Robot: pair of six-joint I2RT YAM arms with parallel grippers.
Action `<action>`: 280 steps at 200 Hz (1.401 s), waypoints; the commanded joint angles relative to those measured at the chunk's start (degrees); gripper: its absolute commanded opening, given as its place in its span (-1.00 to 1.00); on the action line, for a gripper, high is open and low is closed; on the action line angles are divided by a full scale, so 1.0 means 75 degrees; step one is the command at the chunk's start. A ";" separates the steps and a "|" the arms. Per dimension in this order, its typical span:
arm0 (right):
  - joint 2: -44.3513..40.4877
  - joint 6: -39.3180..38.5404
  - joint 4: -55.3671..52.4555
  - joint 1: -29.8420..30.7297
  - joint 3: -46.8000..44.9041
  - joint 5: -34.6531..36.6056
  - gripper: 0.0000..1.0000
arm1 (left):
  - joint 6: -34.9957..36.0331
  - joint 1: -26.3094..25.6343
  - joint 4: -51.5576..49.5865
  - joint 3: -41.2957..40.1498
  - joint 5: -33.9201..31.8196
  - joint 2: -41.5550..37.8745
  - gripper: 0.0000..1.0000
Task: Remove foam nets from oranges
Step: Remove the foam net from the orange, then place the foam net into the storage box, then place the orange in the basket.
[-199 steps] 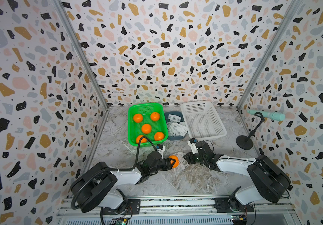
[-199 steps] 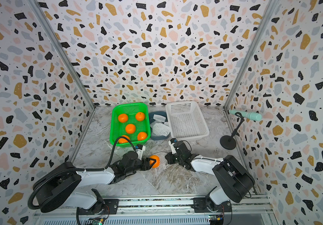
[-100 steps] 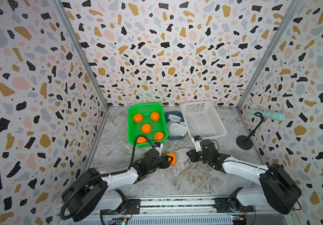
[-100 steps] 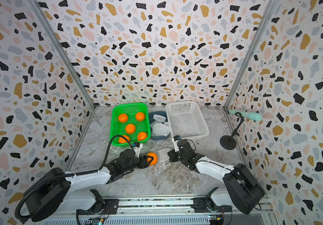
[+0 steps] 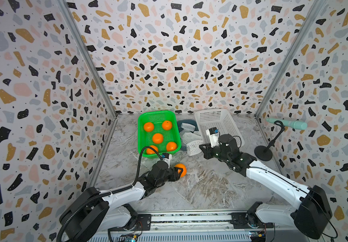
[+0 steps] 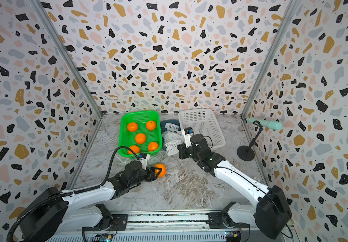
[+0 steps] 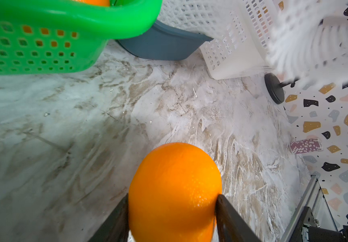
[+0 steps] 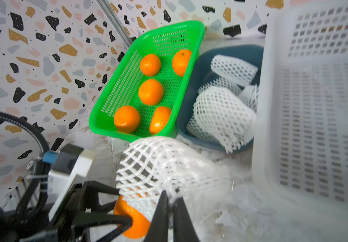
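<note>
No legible text, label or number anywhere.

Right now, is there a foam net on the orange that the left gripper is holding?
No, in the left wrist view the orange in the left gripper shows bare skin, with no mesh over it.

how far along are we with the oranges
Done: five bare oranges sit in the green basket, and loose nets lie in the blue tub. In hand: the left gripper has its jaws on the sixth orange, bare; the right gripper pinches a net. Left, probably: that orange into the basket, that net into the tub.
</note>
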 commanded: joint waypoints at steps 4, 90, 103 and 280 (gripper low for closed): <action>0.1181 -0.0536 -0.0240 -0.0321 0.1194 0.0305 -0.83 | 0.0041 0.0042 0.0088 -0.0153 -0.0049 -0.0166 0.20; 0.5139 -0.0976 -0.0518 -0.0612 0.4977 0.0464 -0.86 | -0.0020 0.0042 0.0077 -0.0329 -0.0101 -0.0465 0.21; 0.5507 -0.0972 -0.0486 -0.0609 0.5215 0.0276 -0.86 | -0.0008 0.0043 0.0082 -0.0341 -0.0099 -0.0468 0.20; 0.6646 -0.0744 -0.0434 -0.0334 0.5386 0.0942 -0.57 | 0.0045 0.0057 -0.0230 -0.0253 -0.0144 -0.0846 0.21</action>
